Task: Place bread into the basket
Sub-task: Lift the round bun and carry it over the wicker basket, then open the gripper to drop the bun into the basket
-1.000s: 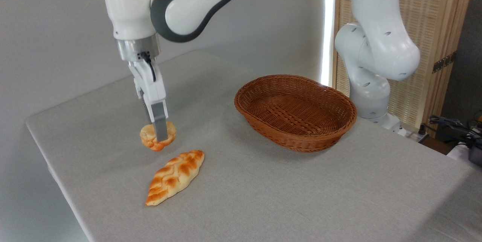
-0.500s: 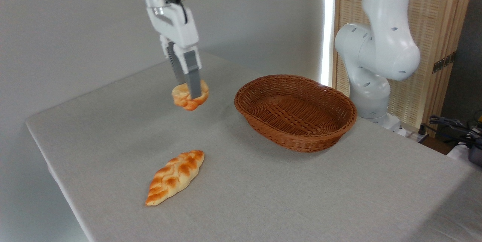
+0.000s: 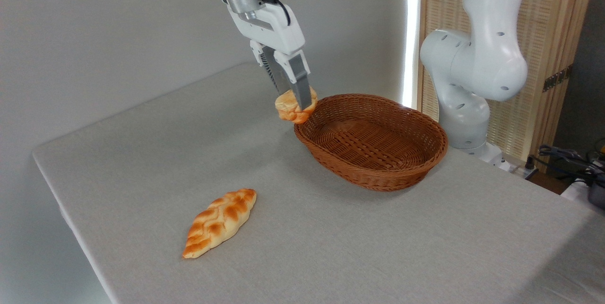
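The small round bread [image 3: 288, 109], pale golden with an orange underside, hangs in the air at the left rim of the basket. My gripper [image 3: 297, 101] is shut on it, the near grey finger crossing its front and the far finger hidden behind it. The oval reddish-brown wicker basket [image 3: 406, 164] stands on the table at the centre right, with nothing inside. The bun is above the basket's left edge, clear of the tabletop.
A longer braided loaf [image 3: 220, 222] with orange-brown stripes lies on the grey tablecloth at the front left. The arm's white base [image 3: 468, 86] rises behind the basket on the right. Cables [image 3: 574, 160] trail at the far right edge.
The gripper has carried the bun up off the table and to the right, from near the braided loaf to the basket's left rim. The loaf and basket have not moved.
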You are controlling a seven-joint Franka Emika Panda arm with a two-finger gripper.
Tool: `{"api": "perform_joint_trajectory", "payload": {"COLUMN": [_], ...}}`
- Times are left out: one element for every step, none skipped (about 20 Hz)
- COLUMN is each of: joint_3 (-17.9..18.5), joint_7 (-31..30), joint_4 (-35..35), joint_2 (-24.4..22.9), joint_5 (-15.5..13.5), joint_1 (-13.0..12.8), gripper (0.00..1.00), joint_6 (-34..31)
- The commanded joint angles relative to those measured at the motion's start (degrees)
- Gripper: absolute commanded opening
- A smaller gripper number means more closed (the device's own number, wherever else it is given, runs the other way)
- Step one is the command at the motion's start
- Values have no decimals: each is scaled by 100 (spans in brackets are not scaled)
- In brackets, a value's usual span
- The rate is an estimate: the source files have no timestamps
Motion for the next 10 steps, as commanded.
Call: {"api": "perform_joint_trajectory", "payload": {"joint_3": [53, 53, 53, 53, 53, 44, 44, 53, 44, 44], "joint_7": [-199, -199, -190, -190, -173, -155, -129, -120, -120, -59], "joint_4": [-168, -238, -352, -474, -580, -651, -678, -687, -695, -695], "joint_2": [-60, -60, -60, -60, -51, -34, 10, 63, 150, 186], "joint_5": [-315, -412, -474, -518, -571, -632, -720, -764, -765, -765], "joint_1": [-9, 0, 8, 17, 9, 0, 8, 0, 0, -9], "gripper": [99, 99, 100, 100, 100, 100, 100, 100, 100, 100], "joint_6": [-356, -444, -497, -506, -506, -497, -488, -471, -462, -462]}}
